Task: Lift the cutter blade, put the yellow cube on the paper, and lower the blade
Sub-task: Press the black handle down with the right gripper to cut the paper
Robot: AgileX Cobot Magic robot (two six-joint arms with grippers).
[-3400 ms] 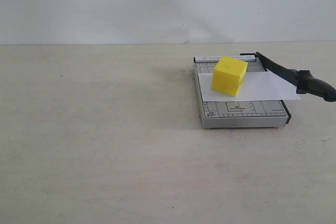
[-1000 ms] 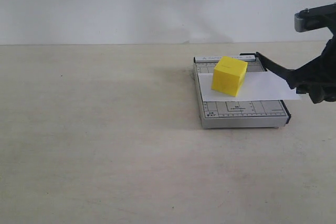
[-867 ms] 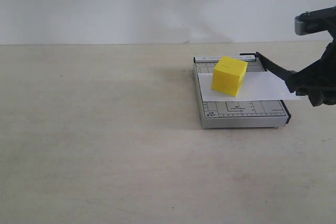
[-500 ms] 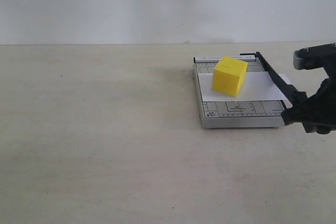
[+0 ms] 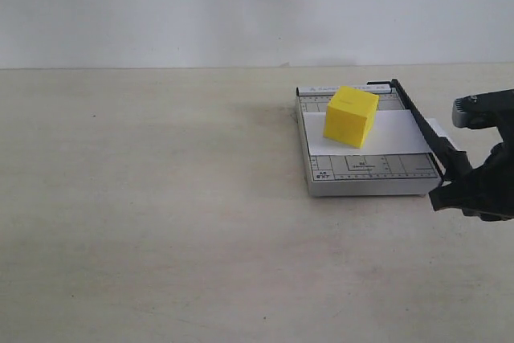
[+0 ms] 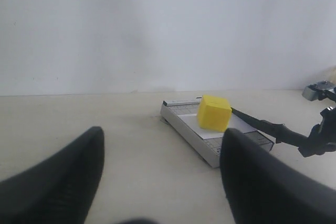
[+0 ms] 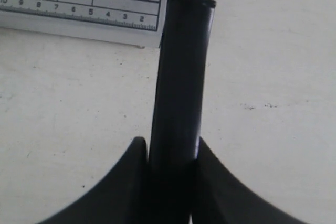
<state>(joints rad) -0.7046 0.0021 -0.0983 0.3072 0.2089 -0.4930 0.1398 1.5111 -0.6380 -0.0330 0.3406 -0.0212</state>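
While snug on blade [image 7: 181, 66], right gripper [image 7: 169, 145]

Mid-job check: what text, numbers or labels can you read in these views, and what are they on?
"10 9 8 7 6 5 4 3 2": ruler scale along the edge of the grey trimmer base, right wrist view.
"18": beside a tick mark on the same base.
Other print on the base in the exterior view: too small to read.
Yellow cube, paper, cutter blade: no text.

A grey trimmer base [image 5: 369, 176] with ruler marks sits on a pale table [image 5: 161, 214] before a white wall [image 5: 201, 6].
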